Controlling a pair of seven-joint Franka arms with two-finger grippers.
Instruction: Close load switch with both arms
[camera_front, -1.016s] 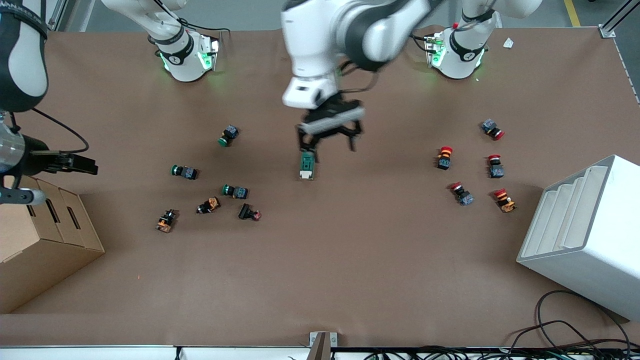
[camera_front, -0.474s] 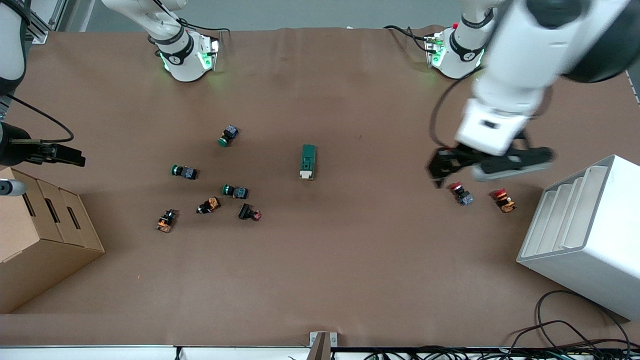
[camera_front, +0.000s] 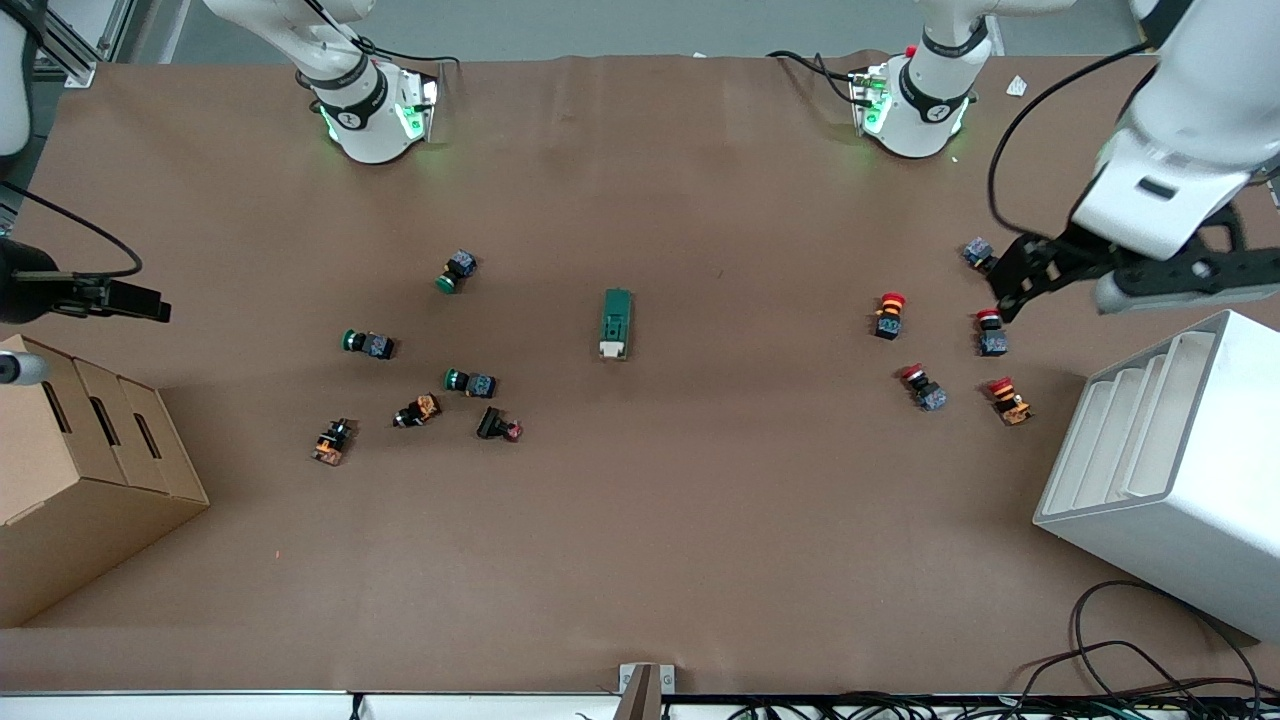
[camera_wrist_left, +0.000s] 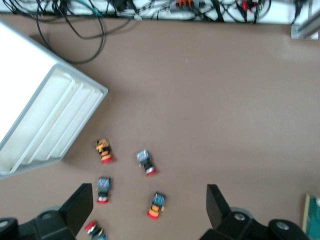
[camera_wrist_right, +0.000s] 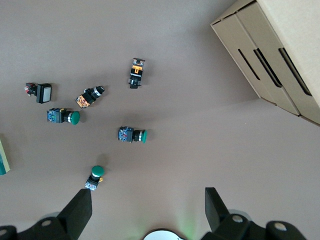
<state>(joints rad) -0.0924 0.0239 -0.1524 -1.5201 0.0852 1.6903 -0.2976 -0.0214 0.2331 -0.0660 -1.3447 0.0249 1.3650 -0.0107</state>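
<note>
The load switch (camera_front: 616, 323), a dark green block with a cream lever end, lies alone mid-table. Only its edge shows in the left wrist view (camera_wrist_left: 313, 218) and in the right wrist view (camera_wrist_right: 2, 161). My left gripper (camera_front: 1060, 288) is open and empty, up over the red push-buttons (camera_front: 990, 332) at the left arm's end, well away from the switch. In its wrist view (camera_wrist_left: 148, 194) the fingers stand wide apart. My right gripper (camera_front: 135, 298) is open and empty, held up at the right arm's end over the cardboard box's edge; its wrist view (camera_wrist_right: 147, 196) shows spread fingers.
Several red push-buttons (camera_wrist_left: 156, 205) lie near a white slotted rack (camera_front: 1170, 460). Several green and orange push-buttons (camera_front: 468, 382) lie toward the right arm's end, also seen in the right wrist view (camera_wrist_right: 131, 135). A cardboard box (camera_front: 70, 470) stands there. Cables (camera_front: 1130, 660) trail at the front edge.
My left gripper has swung from just over the load switch out to the left arm's end. The switch stays on the table. My right gripper has drifted slightly up-table.
</note>
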